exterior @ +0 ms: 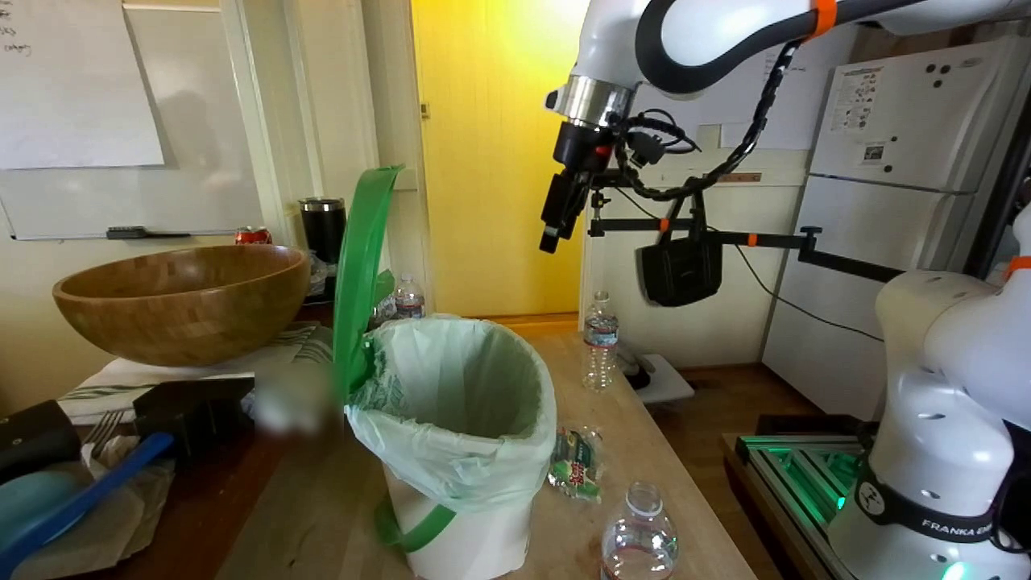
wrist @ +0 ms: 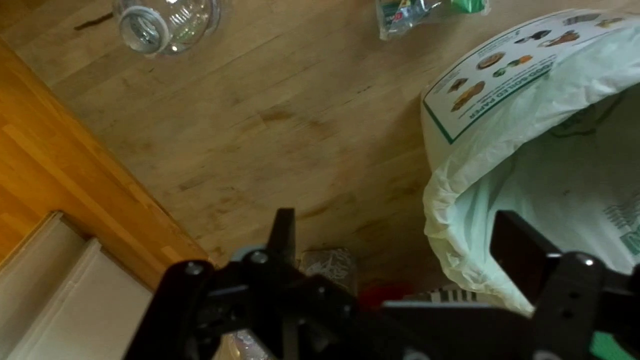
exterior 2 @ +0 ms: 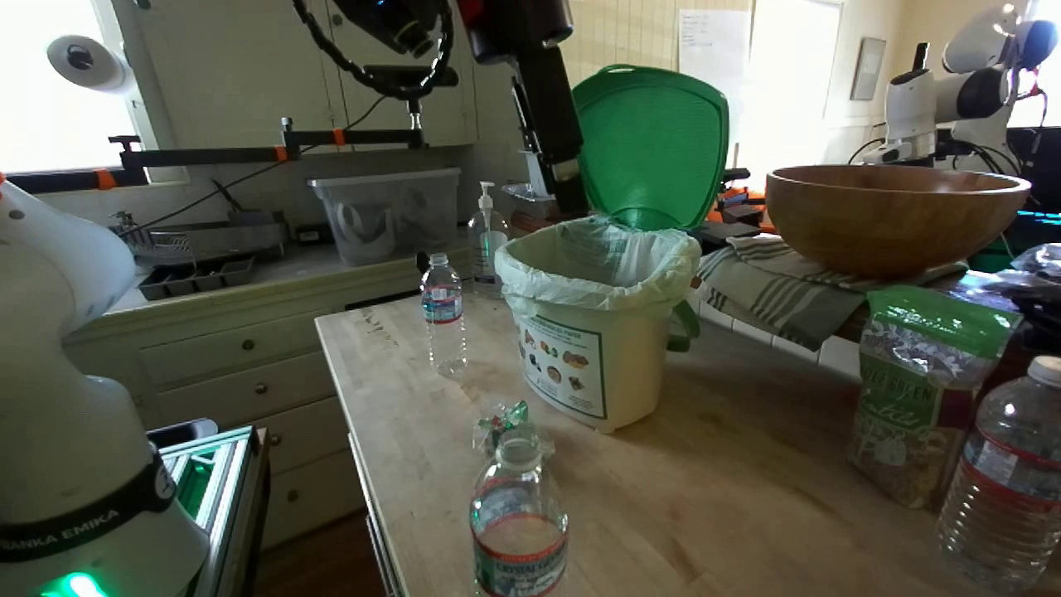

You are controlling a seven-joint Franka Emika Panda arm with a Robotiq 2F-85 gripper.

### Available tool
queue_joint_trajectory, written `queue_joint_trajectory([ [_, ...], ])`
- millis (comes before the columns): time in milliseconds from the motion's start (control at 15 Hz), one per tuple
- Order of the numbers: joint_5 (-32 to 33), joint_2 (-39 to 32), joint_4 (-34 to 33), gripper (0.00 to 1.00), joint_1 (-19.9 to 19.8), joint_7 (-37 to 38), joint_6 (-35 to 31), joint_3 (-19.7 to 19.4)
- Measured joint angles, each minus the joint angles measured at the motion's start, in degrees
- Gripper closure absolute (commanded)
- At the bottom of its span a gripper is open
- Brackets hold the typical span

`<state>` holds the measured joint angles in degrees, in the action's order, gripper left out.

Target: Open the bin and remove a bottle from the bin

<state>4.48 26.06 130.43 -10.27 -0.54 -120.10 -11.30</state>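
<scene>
Bin [exterior 2: 634, 356]: it stands upright on the tabletop [exterior 2: 729, 464], with its whitish liner [exterior: 459, 475] folded out over the rim. The bottom inside is hidden from me.
Green lid [exterior 2: 655, 141]: already opened, it stands raised on the side away from the arm's base [exterior: 938, 419].
End effector [wrist: 395, 220]: its two fingers [wrist: 283, 232] are spread widely apart. It hangs in the air, higher than the bin's rim; in the wrist view one finger covers a part of the liner.
Slim bottle [exterior 2: 445, 323]: clear, upright, near the tabletop's edge and apart from the bin.
Front bottle [exterior 2: 518, 531]: clear and upright also.
Third bottle [exterior 2: 999, 489]: it stands just beside a green-topped pouch [exterior 2: 920, 406]; whether they touch, I cannot tell.
Task's bottle: I cannot tell which of these three it is; all of them are outside the bin.
Wrapper [exterior: 576, 463]: crumpled, it lies just beside the bin, on the side of the arm's base.
Pump dispenser [exterior 2: 487, 240]: it shows beyond the slim bottle; on which surface it stands, I cannot tell.
Wooden bowl [exterior 2: 895, 224]: it rests on a striped cloth [exterior 2: 763, 286], past the lid.
</scene>
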Motion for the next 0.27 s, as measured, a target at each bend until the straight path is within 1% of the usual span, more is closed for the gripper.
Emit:
queue_joint_trajectory([
  [267, -0.5, 2.4, 1.8, 0.0, 0.4, -0.7, 0.0, 0.1],
])
